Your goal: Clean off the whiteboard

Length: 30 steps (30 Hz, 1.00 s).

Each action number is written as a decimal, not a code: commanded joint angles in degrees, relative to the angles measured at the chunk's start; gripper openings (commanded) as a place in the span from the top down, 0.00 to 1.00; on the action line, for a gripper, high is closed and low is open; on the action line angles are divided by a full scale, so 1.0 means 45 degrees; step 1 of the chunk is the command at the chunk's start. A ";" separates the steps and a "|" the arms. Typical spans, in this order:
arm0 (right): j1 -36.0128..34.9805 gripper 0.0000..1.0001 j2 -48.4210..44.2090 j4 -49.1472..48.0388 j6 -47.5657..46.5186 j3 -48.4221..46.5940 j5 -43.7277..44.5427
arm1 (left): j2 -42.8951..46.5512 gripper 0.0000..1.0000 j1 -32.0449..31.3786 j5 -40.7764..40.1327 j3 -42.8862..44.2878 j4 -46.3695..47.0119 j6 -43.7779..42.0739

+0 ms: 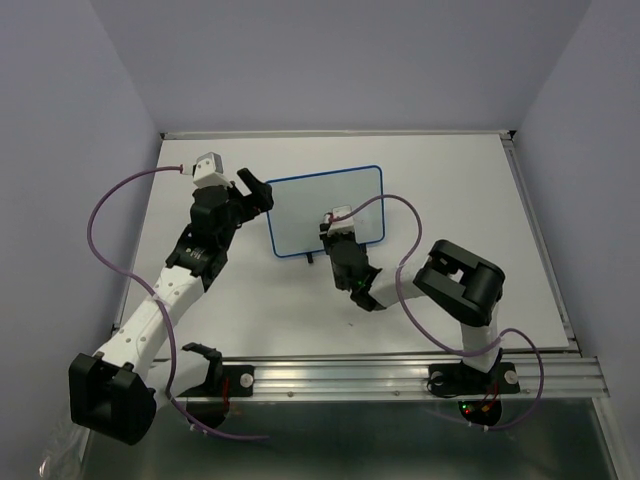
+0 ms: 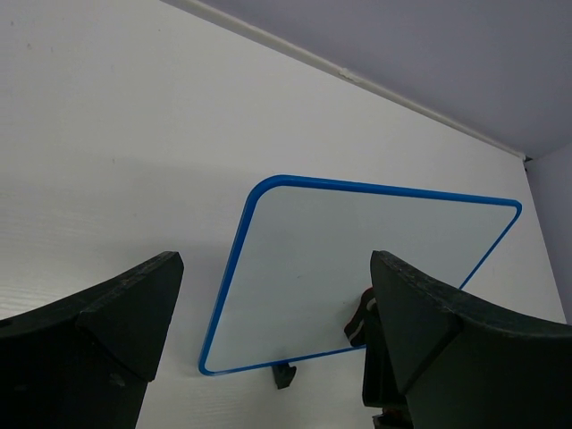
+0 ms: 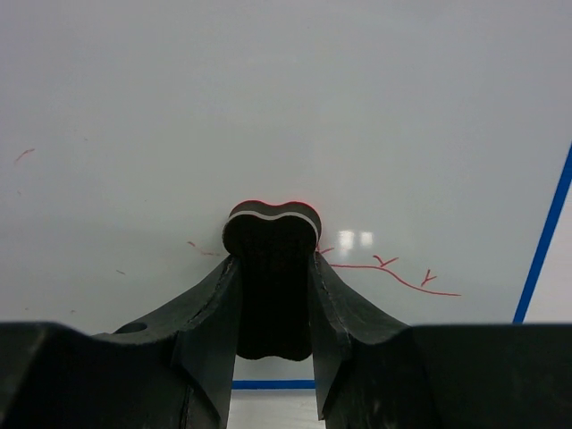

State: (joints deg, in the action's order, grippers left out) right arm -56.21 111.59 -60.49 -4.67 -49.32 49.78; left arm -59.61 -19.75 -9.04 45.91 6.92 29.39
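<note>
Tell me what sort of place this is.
Likely a lab robot test cell: a left arm and right arm bolted to an aluminium rail, a white tabletop walled by plain lavender panels, and one blue-framed whiteboard.

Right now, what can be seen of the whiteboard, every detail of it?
The whiteboard is a small glossy white rectangle in a thin blue frame with rounded corners, resting slightly skewed on the white table, a small black foot at its near edge. It is mostly clean; faint red pen lines show beside the black eraser, which the right claw holds against its surface.
</note>
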 commanded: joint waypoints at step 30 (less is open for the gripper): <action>0.1025 0.99 -0.1126 0.1391 -0.0701 0.0726 -0.6784 | -0.0209 0.01 0.0033 0.0133 0.0247 0.0318 -0.0203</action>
State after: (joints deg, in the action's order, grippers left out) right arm -51.09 106.94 -54.13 -5.67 -45.93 24.43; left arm -60.38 -19.77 -8.93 45.89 6.20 29.39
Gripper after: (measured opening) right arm 0.373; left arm 0.989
